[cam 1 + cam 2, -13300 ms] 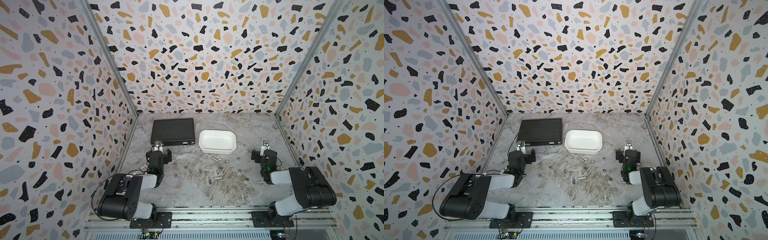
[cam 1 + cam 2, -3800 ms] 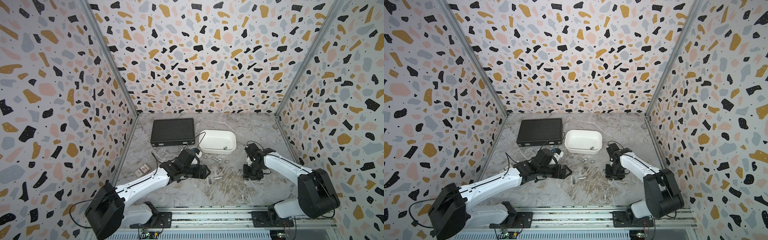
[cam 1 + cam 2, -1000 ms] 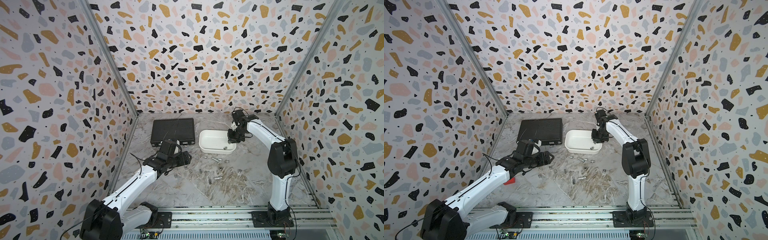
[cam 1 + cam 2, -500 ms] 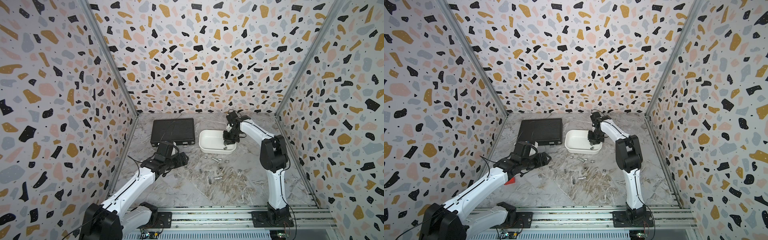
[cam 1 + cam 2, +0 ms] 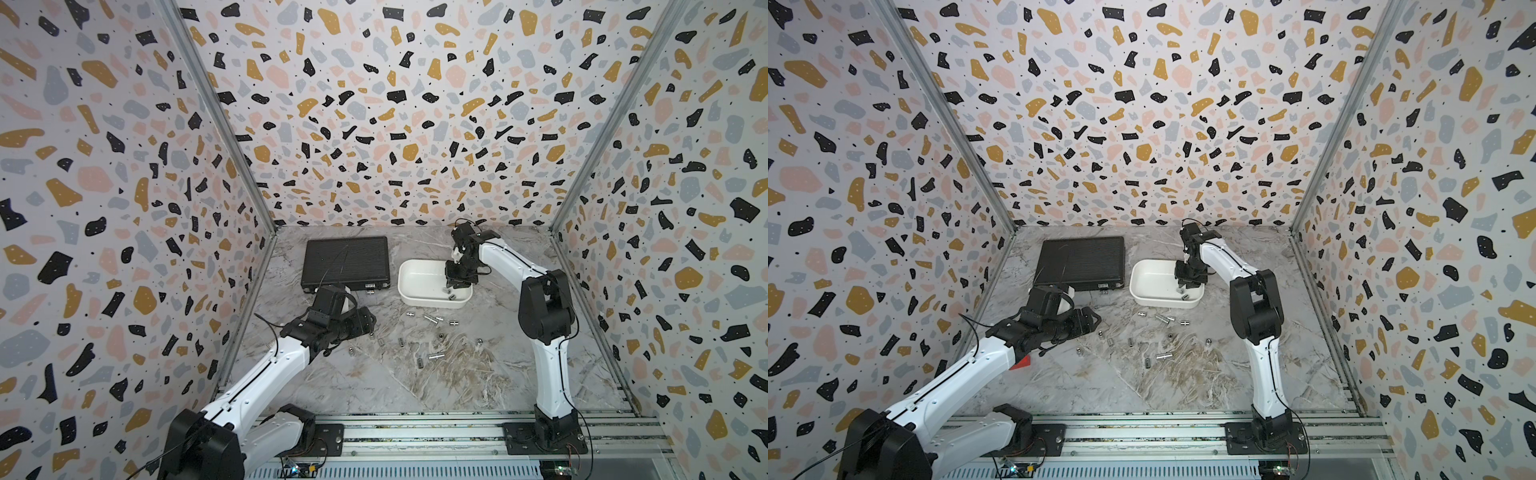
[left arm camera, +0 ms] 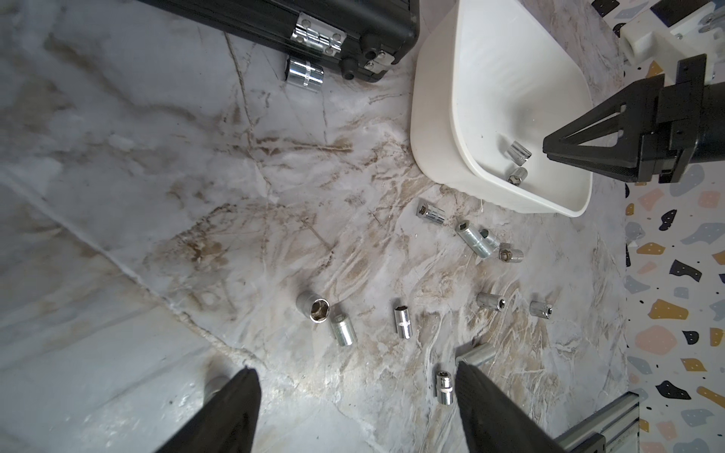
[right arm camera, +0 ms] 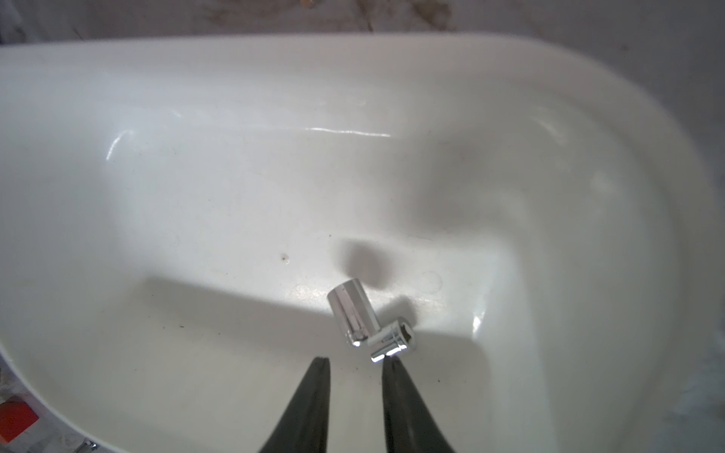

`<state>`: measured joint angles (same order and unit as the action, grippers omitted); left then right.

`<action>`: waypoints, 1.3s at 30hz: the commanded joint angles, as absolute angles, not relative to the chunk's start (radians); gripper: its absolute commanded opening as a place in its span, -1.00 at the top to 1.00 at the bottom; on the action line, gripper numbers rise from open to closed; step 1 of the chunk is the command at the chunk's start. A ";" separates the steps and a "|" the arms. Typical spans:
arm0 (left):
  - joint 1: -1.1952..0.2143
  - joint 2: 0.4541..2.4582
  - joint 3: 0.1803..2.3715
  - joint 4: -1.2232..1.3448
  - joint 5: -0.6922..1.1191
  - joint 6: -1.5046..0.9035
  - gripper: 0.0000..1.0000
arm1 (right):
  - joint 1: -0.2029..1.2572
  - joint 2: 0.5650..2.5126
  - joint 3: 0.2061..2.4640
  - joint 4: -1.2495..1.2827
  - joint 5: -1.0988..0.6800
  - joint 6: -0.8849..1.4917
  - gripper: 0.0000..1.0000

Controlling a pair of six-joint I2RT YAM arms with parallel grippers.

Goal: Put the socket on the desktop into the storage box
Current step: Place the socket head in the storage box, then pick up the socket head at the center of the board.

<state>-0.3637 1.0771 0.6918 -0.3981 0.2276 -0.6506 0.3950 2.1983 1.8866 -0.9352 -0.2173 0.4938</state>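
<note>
Taking the back wall as twelve o'clock in both top views, the white, shallow, rounded plastic storage box (image 5: 415, 279) sits on the grey-white marble-patterned bench (image 5: 374, 386) at about one o'clock from the middle. It is just beside the black ribbed case with metal latches (image 5: 345, 262), which lies at eleven.

The right claw (image 7: 355, 362) points down into the box over its four o'clock corner. Its fingers are parted by a narrow gap with nothing between them. Just past its fingertips two small chrome cylindrical sockets (image 7: 353, 315) lie on the box floor, touching each other.

The left claw (image 6: 353, 376) hovers over the bench at about nine o'clock, spread wide and empty.

The other loose chrome sockets (image 6: 314, 308) lie scattered on the bench around the middle and off the box's six o'clock side, none touching the box. One larger socket (image 6: 304, 72) lies just beside the case's six o'clock edge, by a latch.
</note>
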 commanded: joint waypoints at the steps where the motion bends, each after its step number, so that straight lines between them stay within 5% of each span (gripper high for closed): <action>1: -0.356 1.060 0.680 -0.400 0.227 -0.656 -0.63 | 0.402 2.183 1.917 -0.965 -0.218 0.497 0.43; 22: -0.353 1.037 0.667 -0.464 0.166 -0.659 -0.60 | 0.416 2.096 1.863 -0.963 -0.213 0.474 0.42; 39: -0.353 1.103 0.699 -0.599 0.032 -0.678 -0.40 | 0.457 1.760 1.541 -0.855 -0.298 0.423 0.21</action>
<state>-0.3580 1.0939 0.6796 -0.5728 0.0711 -0.6697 0.4419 1.8229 1.5883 -0.8726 -0.2588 0.4500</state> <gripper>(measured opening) 0.705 0.391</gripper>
